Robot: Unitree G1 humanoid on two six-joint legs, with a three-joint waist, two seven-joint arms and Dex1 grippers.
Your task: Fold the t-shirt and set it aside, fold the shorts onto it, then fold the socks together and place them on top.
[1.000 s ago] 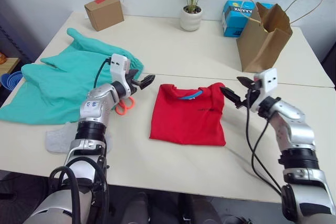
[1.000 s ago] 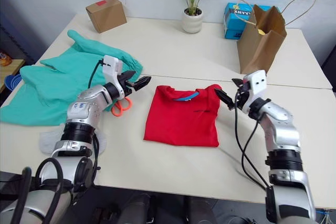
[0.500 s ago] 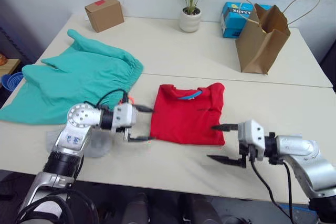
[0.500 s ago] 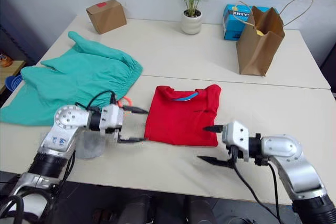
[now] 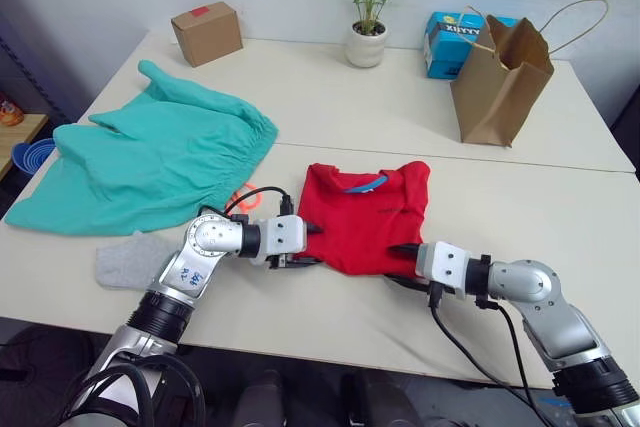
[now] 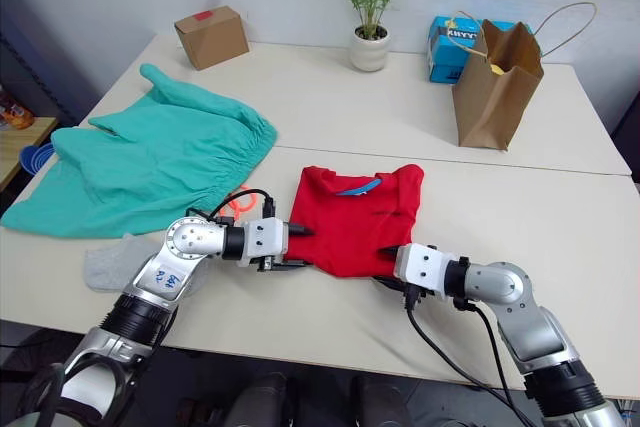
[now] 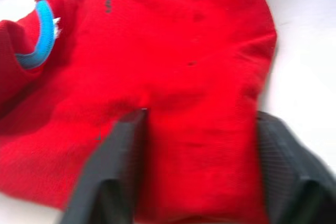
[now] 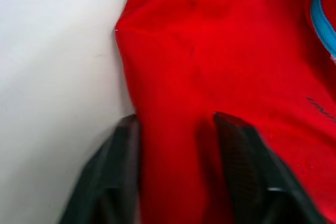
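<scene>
Your left gripper (image 5: 308,245) straddles the folded t-shirt's (image 5: 366,215) near-left edge with fingers spread; your right gripper (image 5: 402,263) does likewise at its near-right corner. Shorts (image 5: 150,162) and sock (image 5: 135,259) lie beyond your left arm.

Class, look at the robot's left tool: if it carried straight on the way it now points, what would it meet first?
The left tool points across the folded t-shirt, its fingers already straddling the near left corner. Going on, it would probably bunch that fabric first; beyond lies the right tool, though depth is unclear.

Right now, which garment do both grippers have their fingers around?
The red t-shirt: the left gripper and right gripper straddle its near corners. The teal shorts and grey sock lie untouched on the robot's left.
</scene>
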